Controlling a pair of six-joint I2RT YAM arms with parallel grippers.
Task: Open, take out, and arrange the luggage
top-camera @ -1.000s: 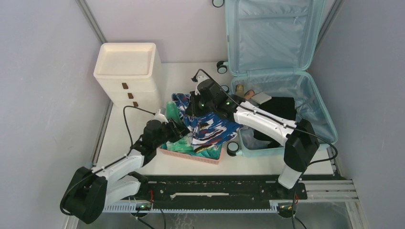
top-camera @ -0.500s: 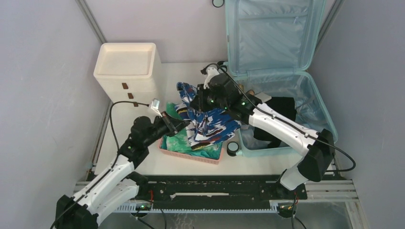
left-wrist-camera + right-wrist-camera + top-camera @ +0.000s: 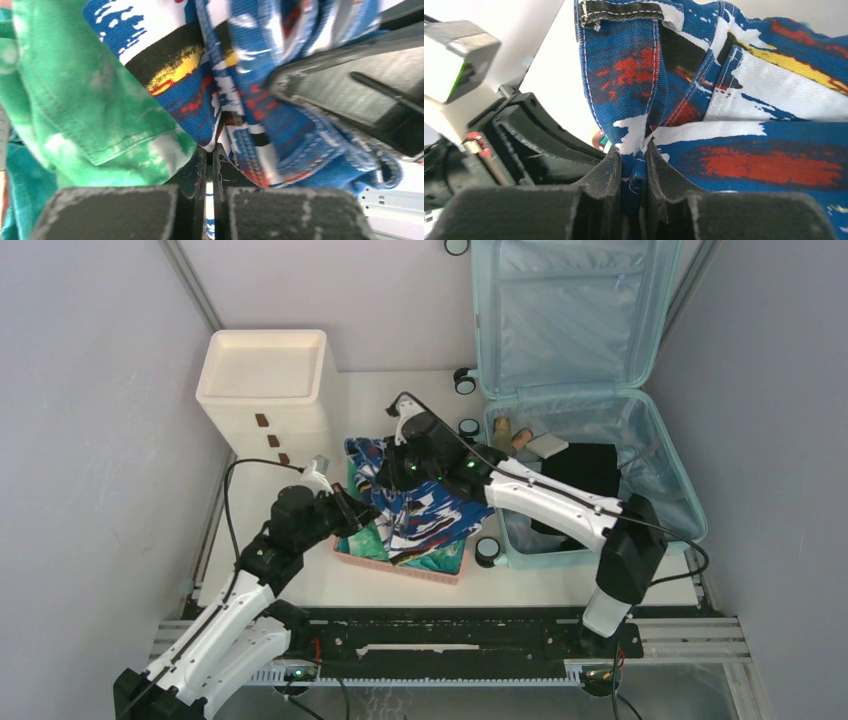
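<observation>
Top external view is showing the luggage [image 3: 585, 405] lying open at the far right of the table [image 3: 540, 588]. Its lid is standing up against the back wall, and its lower half is holding a black folded item [image 3: 590, 465] and a few small pale things [image 3: 512, 433] near the hinge. The cream drawer cabinet [image 3: 265, 390] is standing at the far left. Between the two, nearer the arms, the pink basket [image 3: 400, 567] is sitting just beside the luggage's near-left corner. A blue patterned garment [image 3: 430, 515] is hanging over the basket, draping across a green tie-dye cloth [image 3: 365, 540] lying in it. The right gripper [image 3: 385, 475] is holding the garment's upper left edge, and the left gripper [image 3: 352, 512] is meeting its left side.

Only the wrist views are settling the grips. Right wrist view is showing the right gripper [image 3: 633, 160] with jaws pressed together on a stitched fold of the garment [image 3: 744, 125]. Left wrist view is showing the left gripper [image 3: 210, 165] pinching a thin edge of the garment [image 3: 280, 125] between nearly touching jaws, with the green cloth [image 3: 75, 90] bunching on the left.

Against half a second ago, the right gripper is sitting further left and away from the luggage. The garment is covering more of the basket, and the left gripper is sitting higher above the table.
</observation>
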